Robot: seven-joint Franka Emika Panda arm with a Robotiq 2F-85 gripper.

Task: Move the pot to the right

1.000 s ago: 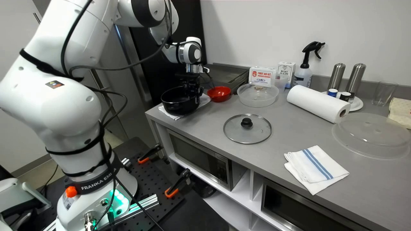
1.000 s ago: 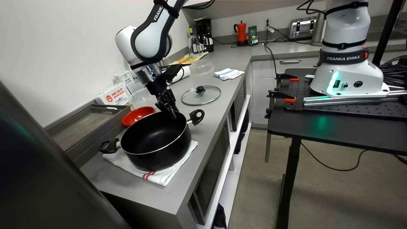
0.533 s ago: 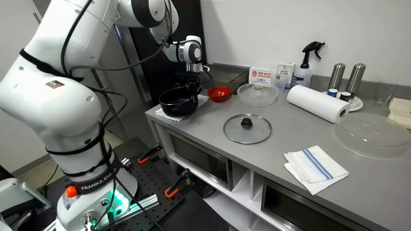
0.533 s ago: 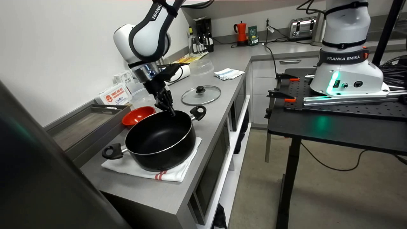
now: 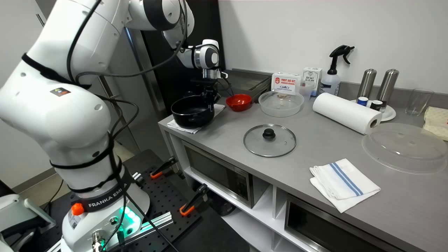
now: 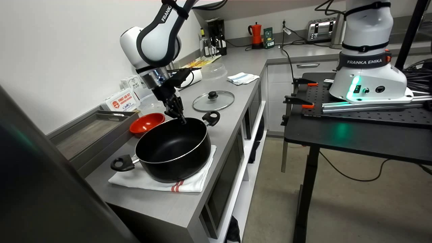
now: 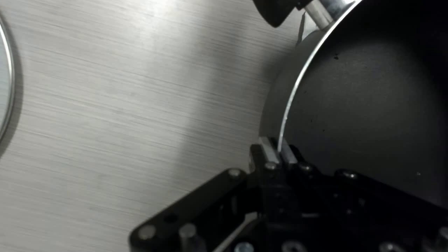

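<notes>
The pot is black, round and shallow with two side handles. It shows in both exterior views and fills the right of the wrist view. It stands upright on a folded white cloth with red stripes at the end of the counter. My gripper is closed around the pot's rim, one finger inside the wall and one outside. In an exterior view the gripper reaches the rim on the side nearer the lid. In the other picture of the scene the black gripper blends with the pot.
A glass lid lies on the counter beside the pot. A red bowl and a grey tray stand close behind it. A clear plastic container, paper roll and striped towel lie further along.
The pot has turned and shifted slightly toward the counter's front edge, and the cloth under it has moved and turned too. My gripper has moved only a little, staying at the rim.
</notes>
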